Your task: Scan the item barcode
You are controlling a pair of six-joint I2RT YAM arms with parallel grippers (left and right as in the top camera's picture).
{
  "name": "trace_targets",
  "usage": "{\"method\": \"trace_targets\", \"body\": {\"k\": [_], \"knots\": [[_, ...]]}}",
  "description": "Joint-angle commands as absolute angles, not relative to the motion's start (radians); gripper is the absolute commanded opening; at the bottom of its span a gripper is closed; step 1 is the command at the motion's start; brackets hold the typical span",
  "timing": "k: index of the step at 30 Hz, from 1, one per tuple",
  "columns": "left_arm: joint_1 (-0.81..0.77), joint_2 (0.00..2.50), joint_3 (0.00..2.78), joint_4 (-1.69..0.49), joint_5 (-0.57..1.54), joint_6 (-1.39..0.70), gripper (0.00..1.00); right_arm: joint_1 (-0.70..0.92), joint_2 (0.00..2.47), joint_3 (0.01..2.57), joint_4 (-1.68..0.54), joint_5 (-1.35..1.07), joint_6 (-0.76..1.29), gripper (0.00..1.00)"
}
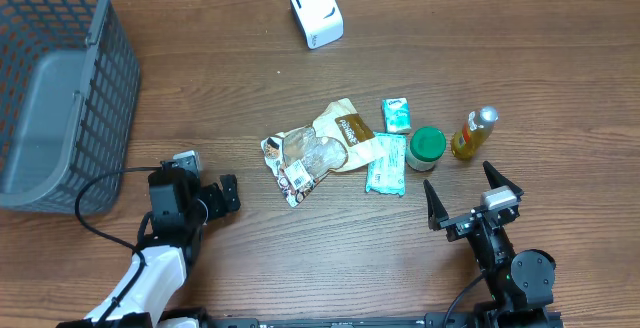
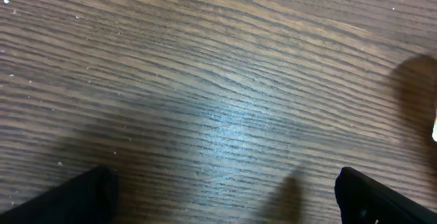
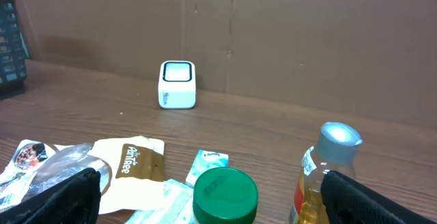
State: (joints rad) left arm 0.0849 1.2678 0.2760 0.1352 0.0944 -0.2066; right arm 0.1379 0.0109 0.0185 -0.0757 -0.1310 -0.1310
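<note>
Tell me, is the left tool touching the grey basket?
Apart. The overhead view shows bare table between the left tool and the grey basket.

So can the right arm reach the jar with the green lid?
Probably yes. The right gripper is open and sits just short of the jar, with nothing between them. The bottle stands close beside the jar, so it might get bumped.
</note>
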Motion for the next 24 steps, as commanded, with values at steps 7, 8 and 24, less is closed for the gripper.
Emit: {"method": "trace_targets", "body": {"k": [7,8,24], "knots": [[0.085,1.194,0.106,0.303,0.124,-0.217,1.0,0.134,0.003,0.008,-0.073,-0.133,-0.132,1.0],[0.085,1.184,0.084,0.326,0.124,-0.218,1.0,0.134,0.003,0.008,-0.073,-0.133,-0.132,1.0],[0.085,0.82,0.004,0.162,0.119,-0.209,1.0,0.134,0.003,0.008,-0.073,-0.133,-0.132,1.0]]}}
